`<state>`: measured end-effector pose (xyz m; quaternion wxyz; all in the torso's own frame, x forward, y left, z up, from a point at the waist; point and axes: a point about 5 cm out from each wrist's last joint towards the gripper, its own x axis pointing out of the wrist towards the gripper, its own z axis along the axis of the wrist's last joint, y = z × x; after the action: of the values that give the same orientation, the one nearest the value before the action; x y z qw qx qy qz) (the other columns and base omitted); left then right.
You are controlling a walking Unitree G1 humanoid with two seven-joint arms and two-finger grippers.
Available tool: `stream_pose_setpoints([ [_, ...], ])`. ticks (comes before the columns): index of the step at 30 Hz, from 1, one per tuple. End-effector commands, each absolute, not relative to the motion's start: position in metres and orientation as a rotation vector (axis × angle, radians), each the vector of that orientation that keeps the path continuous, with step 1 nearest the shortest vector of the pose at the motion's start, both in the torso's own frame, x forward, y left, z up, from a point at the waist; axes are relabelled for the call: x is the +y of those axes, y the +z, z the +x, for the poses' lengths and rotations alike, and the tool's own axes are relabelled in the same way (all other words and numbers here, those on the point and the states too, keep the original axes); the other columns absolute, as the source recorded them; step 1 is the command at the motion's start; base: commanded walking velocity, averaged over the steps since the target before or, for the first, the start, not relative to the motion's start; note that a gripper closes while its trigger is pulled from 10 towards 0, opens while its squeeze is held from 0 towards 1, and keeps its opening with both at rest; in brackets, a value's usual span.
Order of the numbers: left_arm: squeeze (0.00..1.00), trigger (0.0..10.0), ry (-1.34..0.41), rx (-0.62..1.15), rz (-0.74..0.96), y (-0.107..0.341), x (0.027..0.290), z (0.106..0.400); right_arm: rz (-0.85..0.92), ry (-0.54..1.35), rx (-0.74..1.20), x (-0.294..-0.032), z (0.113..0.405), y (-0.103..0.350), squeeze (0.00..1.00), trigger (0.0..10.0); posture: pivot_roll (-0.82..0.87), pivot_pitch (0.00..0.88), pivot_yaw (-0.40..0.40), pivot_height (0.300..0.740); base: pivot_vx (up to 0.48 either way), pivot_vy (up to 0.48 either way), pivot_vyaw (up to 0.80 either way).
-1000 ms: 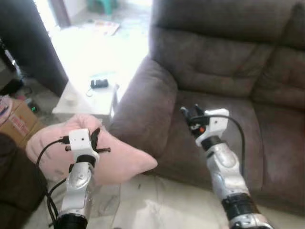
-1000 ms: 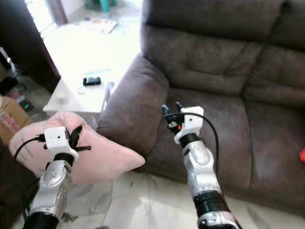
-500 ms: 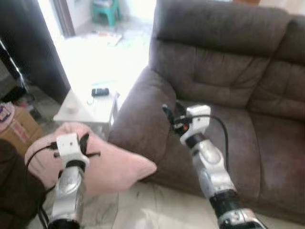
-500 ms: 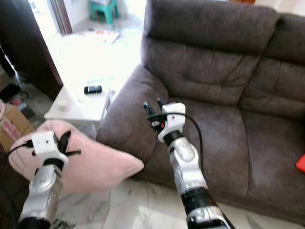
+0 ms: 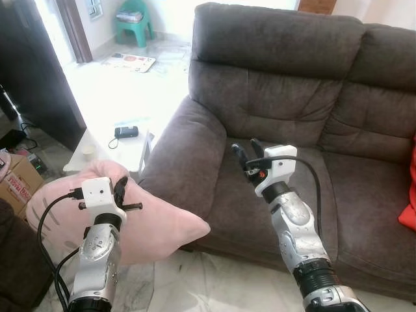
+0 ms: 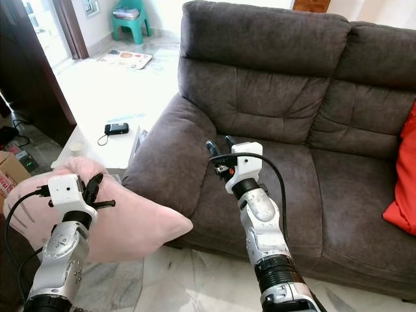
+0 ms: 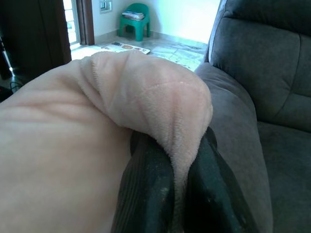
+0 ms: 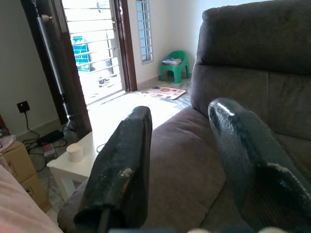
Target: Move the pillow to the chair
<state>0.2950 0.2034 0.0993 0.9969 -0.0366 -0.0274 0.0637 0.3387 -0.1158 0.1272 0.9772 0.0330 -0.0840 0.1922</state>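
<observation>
Pink pillow (image 5: 156, 224) — one — pinched in left pincer (image 5: 122, 190); right pincer (image 5: 246, 153) wide, holding nothing.

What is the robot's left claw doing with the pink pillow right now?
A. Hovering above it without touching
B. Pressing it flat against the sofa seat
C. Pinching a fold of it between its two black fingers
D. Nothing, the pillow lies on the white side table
C. The left wrist view shows the left gripper shut on a fold of the pink pillow, its fabric squeezed between the two black fingers; the right gripper is open and empty over the brown sofa.
</observation>
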Motion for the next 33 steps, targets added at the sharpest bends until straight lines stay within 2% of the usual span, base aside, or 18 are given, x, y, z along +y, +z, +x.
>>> stream_pose_setpoints([
  [1, 0.00, 10.0, 0.093, -0.171, -0.064, 0.126, 0.199, 0.300, 0.053, 0.386, -0.156, -0.118, 0.340, 0.125, 0.00, 10.0, 0.06, 0.014, -0.025, 0.740, 0.000, 0.000, 0.00],
  [8, 0.00, 10.0, 0.084, -0.169, -0.066, 0.127, 0.198, 0.301, -0.040, 0.423, -0.084, -0.131, 0.338, 0.115, 0.00, 10.0, 0.05, 0.018, -0.025, 0.740, 0.000, 0.000, 0.00],
  [13, 0.00, 10.0, 0.049, -0.169, -0.067, 0.131, 0.195, 0.303, -0.243, 0.561, 0.072, -0.137, 0.329, 0.089, 0.00, 10.0, 0.04, 0.032, -0.024, 0.740, 0.000, 0.000, 0.00],
  [19, 0.00, 10.0, -0.032, -0.191, -0.066, 0.142, 0.190, 0.305, -0.397, 0.735, 0.180, -0.138, 0.314, 0.068, 0.00, 10.0, 0.04, 0.034, -0.023, 0.740, 0.000, 0.000, 0.00],
  [28, 0.00, 10.0, -0.121, -0.241, -0.044, 0.166, 0.181, 0.305, -0.442, 0.848, 0.274, -0.143, 0.298, 0.050, 0.00, 10.0, 0.04, 0.033, -0.025, 0.740, 0.000, 0.000, 0.00],
  [29, 0.00, 10.0, -0.132, -0.245, -0.043, 0.168, 0.179, 0.305, -0.456, 0.863, 0.287, -0.144, 0.296, 0.047, 0.51, 10.0, 0.04, 0.033, -0.025, 0.740, 0.000, 0.000, 0.00],
  [30, 0.00, 10.0, -0.141, -0.248, -0.042, 0.171, 0.178, 0.305, -0.475, 0.881, 0.300, -0.144, 0.294, 0.045, 0.51, 10.0, 0.04, 0.033, -0.025, 0.740, 0.000, 0.000, 0.00],
  [31, 0.00, 10.0, -0.146, -0.249, -0.041, 0.172, 0.177, 0.305, -0.494, 0.887, 0.307, -0.145, 0.293, 0.043, 1.00, 10.0, 0.04, 0.027, -0.029, 0.740, 0.000, 0.000, 0.00],
  [33, 0.00, 10.0, -0.155, -0.251, -0.043, 0.175, 0.176, 0.305, -0.520, 0.883, 0.315, -0.147, 0.292, 0.040, 1.00, 10.0, 0.04, 0.025, -0.030, 0.740, 0.000, 0.000, 0.00],
])
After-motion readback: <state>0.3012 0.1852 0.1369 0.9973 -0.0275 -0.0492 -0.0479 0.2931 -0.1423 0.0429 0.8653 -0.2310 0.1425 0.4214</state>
